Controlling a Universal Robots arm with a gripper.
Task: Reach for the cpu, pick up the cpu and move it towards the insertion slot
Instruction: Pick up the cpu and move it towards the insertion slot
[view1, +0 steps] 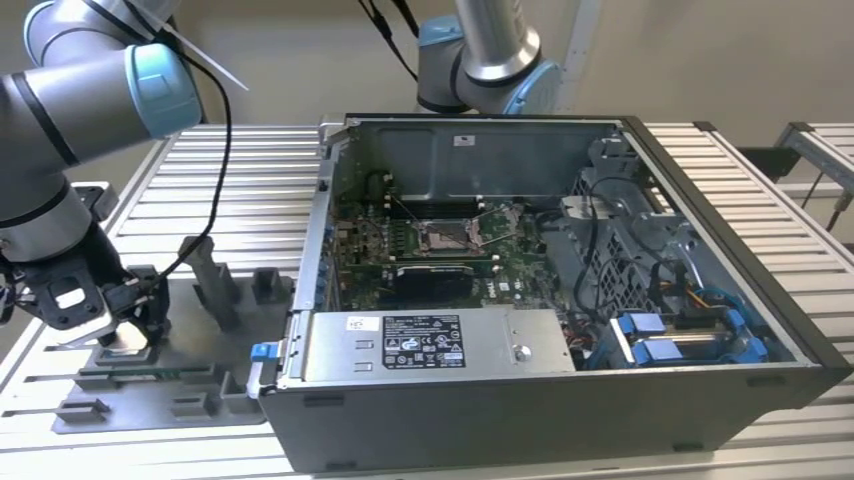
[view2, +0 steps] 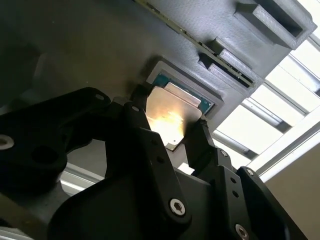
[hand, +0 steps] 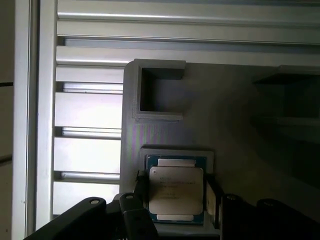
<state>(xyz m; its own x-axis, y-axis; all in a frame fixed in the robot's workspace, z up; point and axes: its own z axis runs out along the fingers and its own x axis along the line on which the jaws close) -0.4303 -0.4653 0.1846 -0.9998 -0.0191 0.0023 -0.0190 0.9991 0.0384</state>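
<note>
The cpu (hand: 174, 192), a small silvery square with a green rim, lies flat in a square nest of the grey fixture plate (hand: 240, 115). My gripper (hand: 175, 201) is low over it, and in both wrist views its black fingers (view2: 139, 117) press against two opposite edges of the cpu (view2: 170, 117), which still sits in the nest. In the exterior view my gripper (view1: 124, 335) is at the far left over the fixture plate (view1: 147, 385). The insertion slot (view1: 447, 235), a metal-framed socket, sits on the green motherboard inside the open computer case (view1: 534, 410).
Grey upright blocks (view1: 220, 290) rise from the fixture plate between my gripper and the case. The case wall (view1: 310, 270) stands taller than the plate. A second arm's base (view1: 481, 60) is behind the case. A slatted metal table (view1: 227, 190) lies under everything.
</note>
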